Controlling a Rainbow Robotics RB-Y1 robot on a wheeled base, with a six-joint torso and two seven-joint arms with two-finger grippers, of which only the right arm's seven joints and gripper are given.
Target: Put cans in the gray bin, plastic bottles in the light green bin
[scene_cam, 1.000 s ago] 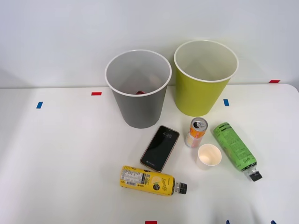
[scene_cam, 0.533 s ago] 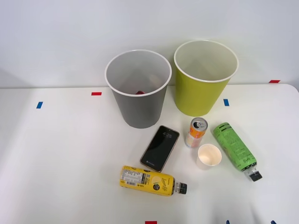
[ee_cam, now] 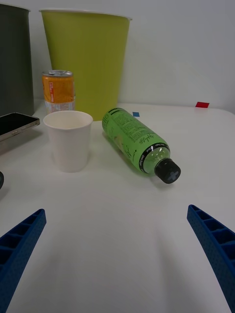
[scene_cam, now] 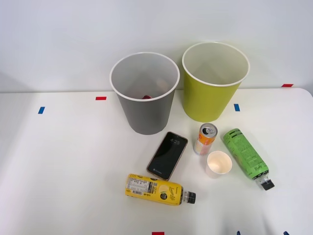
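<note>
You've got the right gripper spread wide, blue fingers at both corners of the wrist view, nothing between them, low over the table w/ the green bottle straight ahead of it.

Green bottle lies on its side at the right of the group, dark cap toward the robot, base pointing back toward the lime bin. Just beside it, on its left, the paper cup stands upright (mouth up, not touching the bottle). The can stands upright just behind the cup, near the lime bin's foot; wrist view has the can in front of the lime bin, the cup nearer the gripper.

Yellow bottle lies on its side nearest the robot, cap pointing right. Phone lies flat btw. that bottle and the gray bin, screen up; its edge shows in the wrist view.

Both bins stand upright side by side at the back, gray on the left, rims close, w/ a small red thing low inside the gray one.
</note>
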